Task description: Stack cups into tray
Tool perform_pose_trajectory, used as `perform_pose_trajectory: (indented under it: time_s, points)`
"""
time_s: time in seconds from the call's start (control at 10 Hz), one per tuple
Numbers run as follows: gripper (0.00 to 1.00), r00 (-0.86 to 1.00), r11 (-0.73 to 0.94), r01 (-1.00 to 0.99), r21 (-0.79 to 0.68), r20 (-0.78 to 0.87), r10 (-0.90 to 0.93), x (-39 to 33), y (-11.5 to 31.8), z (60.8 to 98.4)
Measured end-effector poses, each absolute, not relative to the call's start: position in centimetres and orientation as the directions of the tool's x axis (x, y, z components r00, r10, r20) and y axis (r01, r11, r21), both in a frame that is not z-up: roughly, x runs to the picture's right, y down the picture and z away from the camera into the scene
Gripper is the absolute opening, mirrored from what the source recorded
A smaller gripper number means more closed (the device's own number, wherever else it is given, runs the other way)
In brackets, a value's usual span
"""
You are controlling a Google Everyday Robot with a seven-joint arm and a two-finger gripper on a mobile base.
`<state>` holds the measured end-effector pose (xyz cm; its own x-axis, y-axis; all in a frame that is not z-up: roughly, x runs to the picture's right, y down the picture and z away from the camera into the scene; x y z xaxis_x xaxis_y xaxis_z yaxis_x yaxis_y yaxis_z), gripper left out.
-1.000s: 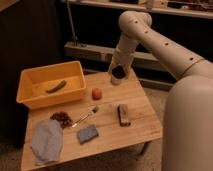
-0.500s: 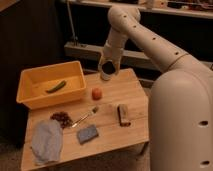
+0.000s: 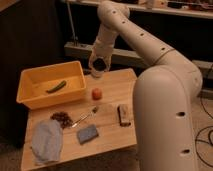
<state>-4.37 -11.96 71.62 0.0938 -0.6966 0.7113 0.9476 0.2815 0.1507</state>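
Observation:
The tray (image 3: 30, 97) is a large yellow bin at the table's back left, with a green vegetable (image 3: 56, 87) lying inside. My gripper (image 3: 98, 65) hangs just right of the tray's right rim, above the table's back edge. It is shut on the pale grey-white cup (image 3: 99, 65), whose dark inside faces the camera. The cup is held in the air, outside the tray. The tan-orange cup is out of view.
On the wooden table (image 3: 117, 85) lie a red fruit (image 3: 96, 93), a fork (image 3: 86, 117), a dark brown heap (image 3: 62, 119), a blue sponge (image 3: 87, 134), a grey cloth (image 3: 47, 142) and a brown bar (image 3: 123, 115). My white arm fills the right side.
My gripper with the cup has moved left along the table's back edge, towards the tray's right rim. Nothing on the table has moved.

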Motion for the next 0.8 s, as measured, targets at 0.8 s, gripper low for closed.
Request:
perform_pose_trajectory:
  time_s: [0.8]
  points:
    - [0.20,-0.010,0.259,0.926,0.273,0.706,-0.708,-13.2,-12.7,71.4]
